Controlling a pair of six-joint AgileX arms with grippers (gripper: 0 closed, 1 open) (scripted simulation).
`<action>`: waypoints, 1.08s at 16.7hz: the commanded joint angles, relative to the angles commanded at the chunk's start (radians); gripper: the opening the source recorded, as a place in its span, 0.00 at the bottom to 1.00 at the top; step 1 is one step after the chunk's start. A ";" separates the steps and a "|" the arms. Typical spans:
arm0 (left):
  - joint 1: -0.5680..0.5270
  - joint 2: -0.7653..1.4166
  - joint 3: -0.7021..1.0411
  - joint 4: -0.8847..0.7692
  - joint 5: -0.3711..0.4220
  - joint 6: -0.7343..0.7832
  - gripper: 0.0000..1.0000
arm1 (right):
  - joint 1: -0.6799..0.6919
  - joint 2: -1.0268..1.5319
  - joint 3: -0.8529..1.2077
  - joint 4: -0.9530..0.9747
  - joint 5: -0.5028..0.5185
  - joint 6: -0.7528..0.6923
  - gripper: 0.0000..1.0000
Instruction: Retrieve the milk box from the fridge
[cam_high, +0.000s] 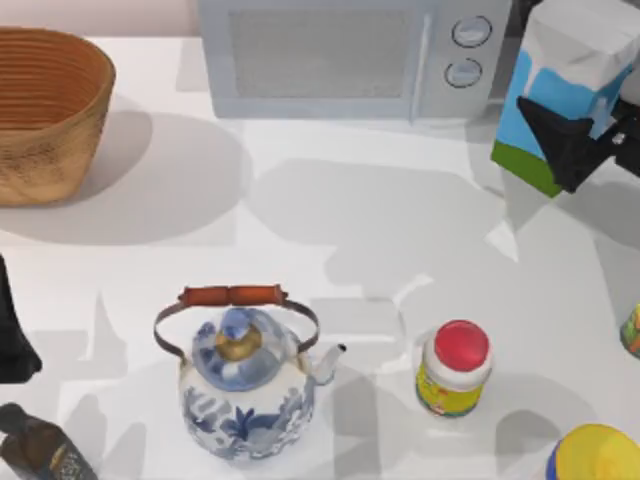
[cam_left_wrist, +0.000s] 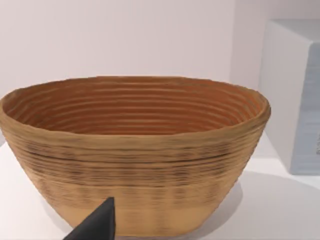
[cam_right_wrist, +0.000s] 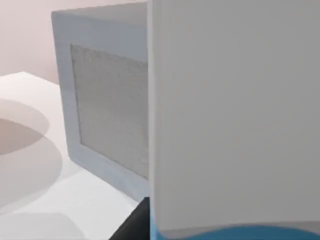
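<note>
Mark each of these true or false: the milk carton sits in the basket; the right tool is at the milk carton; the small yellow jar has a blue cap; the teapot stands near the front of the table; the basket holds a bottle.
1. The milk carton sits in the basket. False: it is at the top view's far right, beside the microwave, held by the right tool.
2. The right tool is at the milk carton. True.
3. The small yellow jar has a blue cap. False: the cap is red.
4. The teapot stands near the front of the table. True.
5. The basket holds a bottle. False: the left wrist view shows nothing inside it.
</note>
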 joint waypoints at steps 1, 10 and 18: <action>0.000 0.000 0.000 0.000 0.000 0.000 1.00 | 0.009 0.019 0.016 0.003 0.008 -0.001 0.00; 0.000 0.000 0.000 0.000 0.000 0.000 1.00 | 0.089 0.206 0.170 0.038 0.090 -0.004 0.00; 0.000 0.000 0.000 0.000 0.000 0.000 1.00 | 0.089 0.206 0.170 0.038 0.090 -0.004 0.45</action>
